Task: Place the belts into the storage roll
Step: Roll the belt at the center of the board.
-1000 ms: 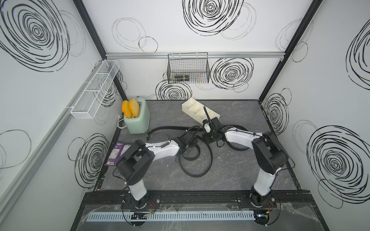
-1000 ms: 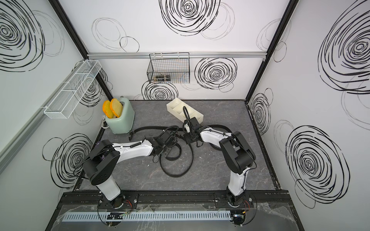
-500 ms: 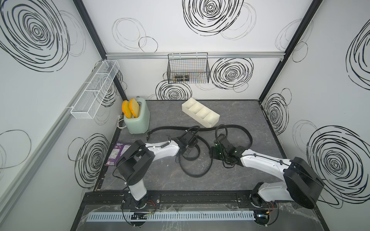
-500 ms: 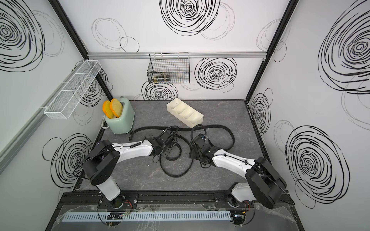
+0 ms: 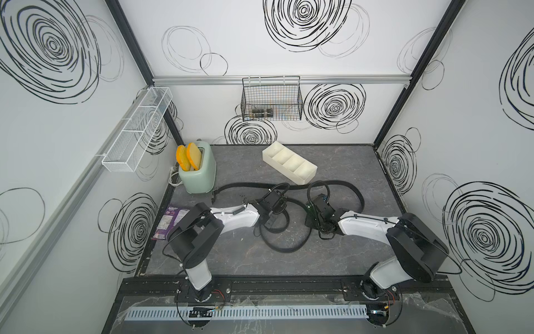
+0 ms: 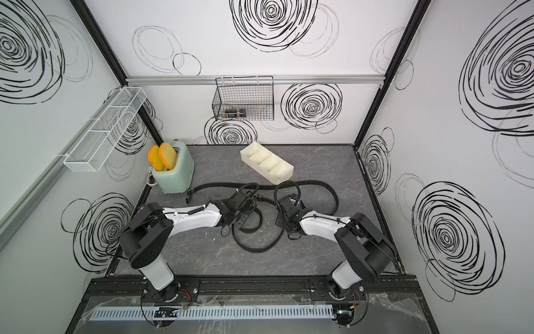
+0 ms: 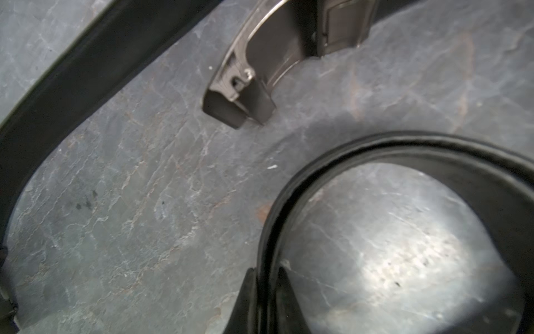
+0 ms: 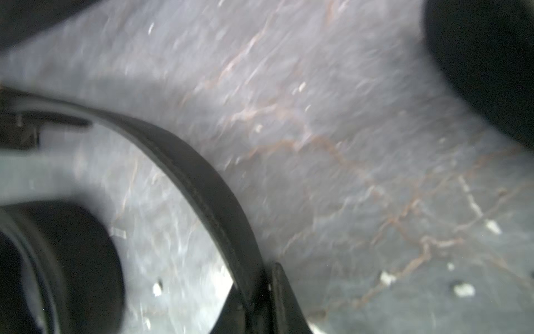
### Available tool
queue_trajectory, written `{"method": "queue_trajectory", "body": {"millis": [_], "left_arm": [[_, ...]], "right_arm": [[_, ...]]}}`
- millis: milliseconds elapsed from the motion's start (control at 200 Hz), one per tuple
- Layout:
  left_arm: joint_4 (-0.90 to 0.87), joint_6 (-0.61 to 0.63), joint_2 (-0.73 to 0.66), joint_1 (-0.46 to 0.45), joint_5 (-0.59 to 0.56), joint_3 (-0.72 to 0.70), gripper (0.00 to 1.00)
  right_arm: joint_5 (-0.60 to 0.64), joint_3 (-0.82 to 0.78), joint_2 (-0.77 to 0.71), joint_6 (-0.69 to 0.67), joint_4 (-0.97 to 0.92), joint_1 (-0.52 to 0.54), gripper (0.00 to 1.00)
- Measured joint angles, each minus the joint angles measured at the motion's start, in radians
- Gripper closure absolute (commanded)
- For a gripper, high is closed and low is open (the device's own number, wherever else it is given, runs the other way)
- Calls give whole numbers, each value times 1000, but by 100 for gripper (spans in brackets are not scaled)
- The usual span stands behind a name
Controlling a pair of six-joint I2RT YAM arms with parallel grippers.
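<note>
Two black belts lie tangled mid-table in both top views. One belt (image 5: 245,185) (image 6: 219,185) runs from beside the toaster past the cream storage roll (image 5: 281,172) (image 6: 260,173); another stretch loops (image 5: 284,248) (image 6: 254,249) between the arms. My left gripper (image 5: 273,222) (image 6: 239,222) (image 7: 267,277) is shut on a doubled curl of belt (image 7: 404,144), with a dark metal buckle (image 7: 245,86) lying just ahead of it. My right gripper (image 5: 313,221) (image 6: 281,221) (image 8: 260,277) is shut on a single curved strap (image 8: 202,179). Whether both hold the same belt I cannot tell. The storage roll's compartments hold nothing.
A mint-green toaster (image 5: 198,173) with toast stands at the back left. A purple packet (image 5: 170,221) lies by the left wall. A black wire basket (image 5: 271,99) hangs on the back wall and a white wire shelf (image 5: 138,130) on the left wall.
My right arm swung from beside the storage roll down to the middle of the table, and its gripper has closed on the belt. The left arm kept its grip and place.
</note>
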Motion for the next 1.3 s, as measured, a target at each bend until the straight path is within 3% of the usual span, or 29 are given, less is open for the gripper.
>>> {"method": "queue_trajectory", "body": {"millis": [225, 390, 550, 761, 1021, 1141, 1301], "left_arm": [[1, 3, -1, -48, 3, 0, 100], [0, 3, 2, -106, 4, 5, 100], [-11, -3, 28, -143, 3, 37, 100], [-53, -21, 53, -144, 3, 77, 100], [-51, -25, 66, -146, 3, 93, 100], [-45, -24, 63, -146, 3, 87, 100], [-33, -24, 58, -146, 3, 78, 100]], "right_arm": [[5, 115, 101, -178, -19, -146, 100], [-15, 275, 229, -354, -35, -163, 99], [-101, 390, 329, -451, -31, -159, 88], [-216, 384, 331, -451, 8, -170, 62], [-285, 223, 130, -325, -13, -291, 41], [-238, 154, -61, -257, -76, -340, 36], [-226, -19, -333, -123, -111, -323, 33]]}}
